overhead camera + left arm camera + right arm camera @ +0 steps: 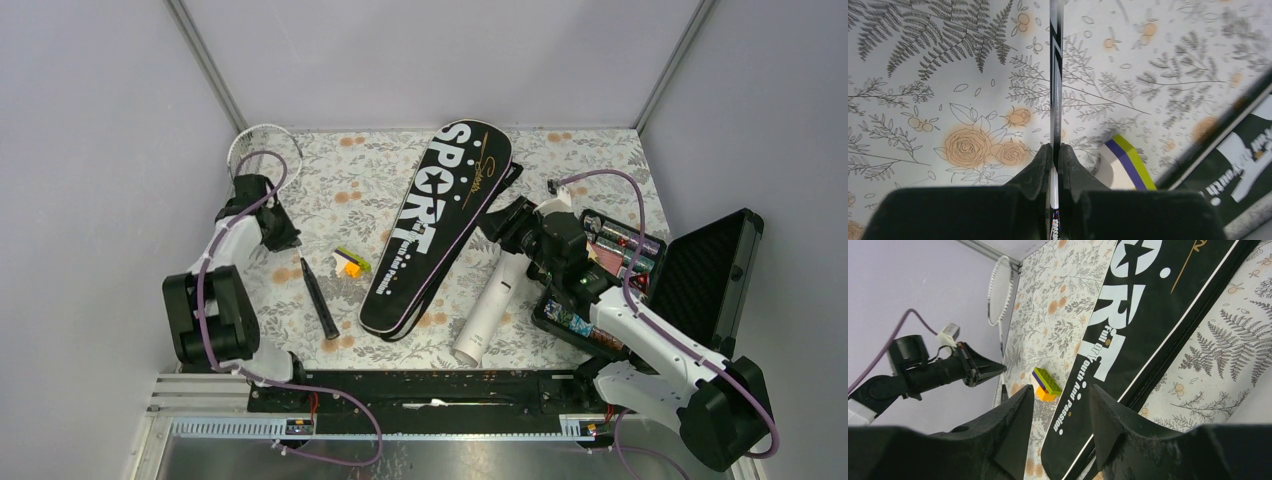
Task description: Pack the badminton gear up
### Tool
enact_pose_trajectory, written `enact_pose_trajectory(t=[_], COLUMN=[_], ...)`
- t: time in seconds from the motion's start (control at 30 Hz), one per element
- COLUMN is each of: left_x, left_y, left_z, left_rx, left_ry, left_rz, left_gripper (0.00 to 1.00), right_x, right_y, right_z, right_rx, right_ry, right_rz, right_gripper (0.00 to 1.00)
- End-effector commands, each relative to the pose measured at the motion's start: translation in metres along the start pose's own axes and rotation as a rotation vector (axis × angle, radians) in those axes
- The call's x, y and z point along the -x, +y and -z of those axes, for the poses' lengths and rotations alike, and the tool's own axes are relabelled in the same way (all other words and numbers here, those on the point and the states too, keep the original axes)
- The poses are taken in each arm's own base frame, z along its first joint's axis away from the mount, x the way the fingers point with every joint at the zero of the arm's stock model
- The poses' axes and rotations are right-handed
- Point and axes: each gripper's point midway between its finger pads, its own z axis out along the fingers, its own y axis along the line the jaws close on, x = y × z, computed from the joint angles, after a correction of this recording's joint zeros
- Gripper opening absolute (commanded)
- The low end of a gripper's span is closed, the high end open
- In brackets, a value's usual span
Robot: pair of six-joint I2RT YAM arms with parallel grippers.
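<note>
One racket [318, 298], pinched by its thin shaft in the left gripper [1055, 165] at nine o'clock, right gripper [1062, 390] held part open over the black bag [440, 220] in the middle, long white tube [490, 305] laid at the bag's five o'clock

Left of the bag [440, 220], the left arm [215, 290] folds up from its base and reaches toward the far side, wrist tipped down. The left gripper [275, 228] has its fingers [1040, 170] pinched tight on the thin shaft of a racket [320, 300]. Right of the bag, the right arm [650, 340] stretches high toward it, and the right gripper [505, 225] hangs at the bag's edge, fingers parted, holding nothing.
</note>
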Motion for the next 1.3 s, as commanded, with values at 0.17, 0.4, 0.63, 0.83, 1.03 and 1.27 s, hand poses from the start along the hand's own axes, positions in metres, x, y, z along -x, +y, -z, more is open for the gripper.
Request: enact_pose_trajectory(t=[0.17, 0.4, 0.63, 0.83, 1.03, 1.27], left_x=[0.019, -0.018, -0.055, -0.095, -0.120, -0.137], left_y=[-0.051, -0.116, -0.176, -0.200, -0.217, -0.228], left_z=[0.076, 0.115, 0.154, 0.158, 0.172, 0.189], left_rx=[-0.237, -0.363, -0.552, -0.636, -0.720, -0.795], left_ry=[-0.188, -0.208, -0.248, -0.171, -0.136, -0.115], left_rz=[-0.108, -0.320, -0.409, -0.456, -0.477, -0.505], left_gripper=[0.00, 0.00, 0.00, 0.00, 0.00, 0.00], right_x=[0.003, -0.025, -0.052, -0.060, -0.072, -0.088], right_y=[0.042, 0.064, 0.098, 0.112, 0.119, 0.122], right_z=[0.003, -0.005, -0.011, -0.015, -0.022, -0.032], right_rx=[0.132, 0.213, 0.304, 0.346, 0.365, 0.358], right_ry=[0.051, 0.124, 0.111, 0.071, 0.088, 0.120], right_rz=[-0.051, -0.050, -0.068, -0.134, -0.112, -0.107], right_gripper=[0.53, 0.55, 0.56, 0.54, 0.51, 0.50])
